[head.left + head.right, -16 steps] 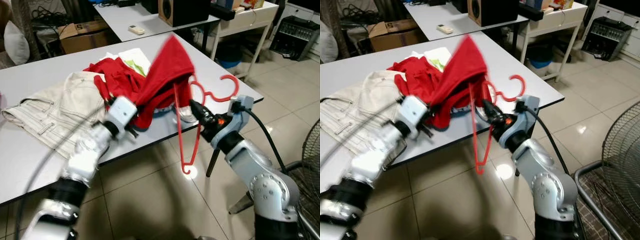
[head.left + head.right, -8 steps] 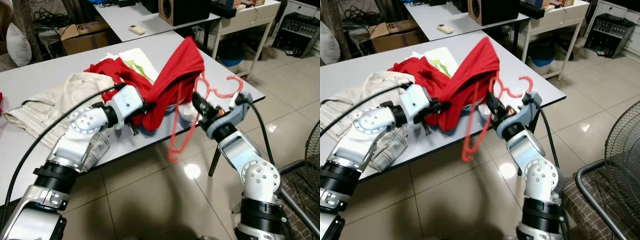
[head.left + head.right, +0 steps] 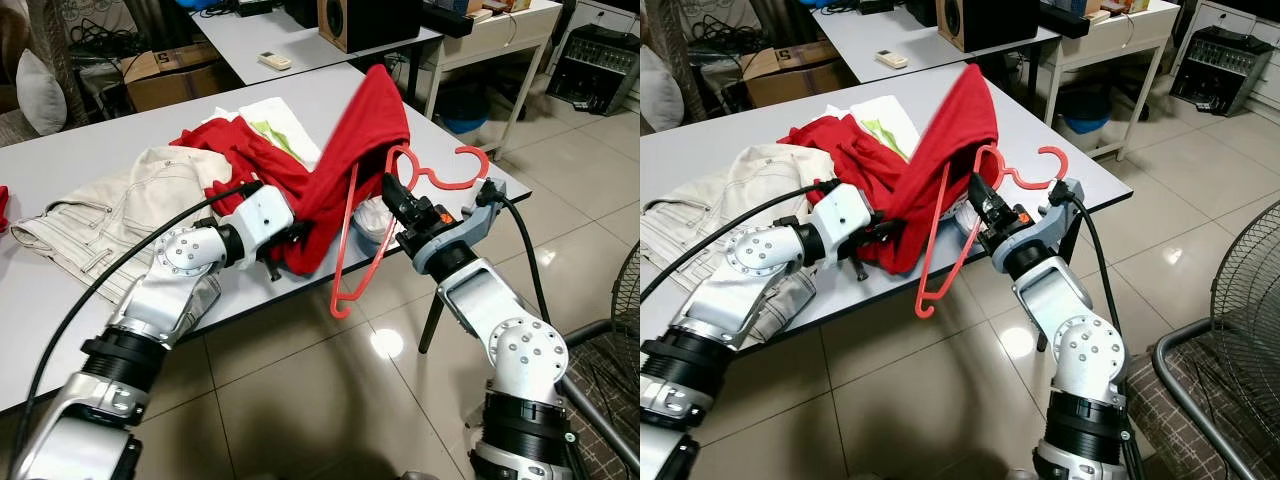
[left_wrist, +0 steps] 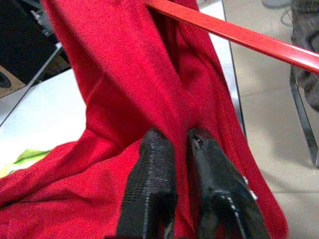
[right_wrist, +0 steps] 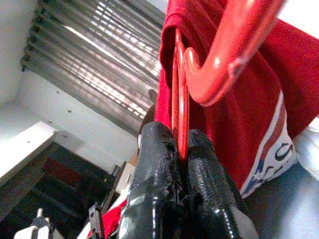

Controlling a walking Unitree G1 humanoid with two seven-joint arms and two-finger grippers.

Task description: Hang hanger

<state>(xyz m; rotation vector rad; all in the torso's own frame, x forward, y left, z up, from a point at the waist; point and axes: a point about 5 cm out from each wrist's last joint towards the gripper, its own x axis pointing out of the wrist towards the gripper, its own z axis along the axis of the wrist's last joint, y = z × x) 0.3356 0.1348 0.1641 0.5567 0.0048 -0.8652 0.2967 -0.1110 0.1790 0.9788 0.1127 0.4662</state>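
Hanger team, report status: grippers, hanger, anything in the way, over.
Left gripper shut on red garment. Right gripper shut on red hanger, one end inside garment. Beige trousers lie on table nearby.

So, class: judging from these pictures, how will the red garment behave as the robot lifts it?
The red garment probably stays floppy: it drapes in folds over the red hanger. It seems light, since the left gripper pinches just a fold. It may slide along the hanger held by the right gripper.

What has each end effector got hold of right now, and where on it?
The left end effector pinches a fold of the red garment. The right end effector clamps the red hanger on its thin bar, near the hook.
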